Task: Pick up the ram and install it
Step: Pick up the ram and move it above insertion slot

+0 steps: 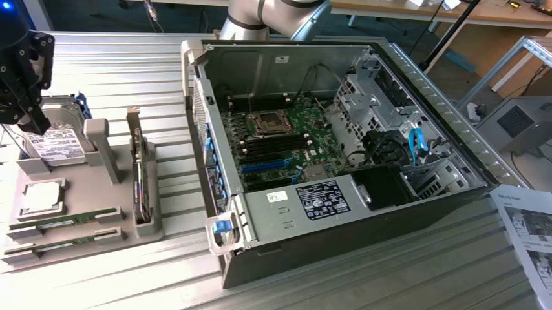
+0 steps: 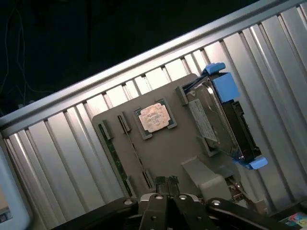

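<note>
Ram stick (image 1: 66,221) stands on edge in a slot of the gray tray (image 1: 84,192), in the lower left of the exterior view. A second ram stick (image 1: 61,242) lies just below it in the frame, parallel to it, in its own slot. Both are thin green strips with dark chips, and nothing touches either of them.

On the same tray, a square silver processor (image 1: 39,197) sits just above the sticks in the frame. A hard drive (image 1: 53,141) with blue side rails rests at the tray's far end. An expansion card (image 1: 138,169) stands on edge along the tray's side nearest the computer case (image 1: 431,97).

The gripper (image 1: 36,123) hangs in the upper left of the exterior view, over the hard drive and well apart from the sticks. Its black fingers are pressed together with nothing between them.

In the wrist view the closed fingertips of the gripper (image 2: 166,183) point down at the tray (image 2: 163,153). The processor (image 2: 155,117) is at the tray's middle and the hard drive (image 2: 218,120) is beside it. One ram stick (image 2: 114,154) runs along the tray's edge on the side away from the hard drive.

The case lies open in the centre of the exterior view, its motherboard (image 1: 280,139) showing. A printed sheet (image 1: 526,232) lies at the right edge.
</note>
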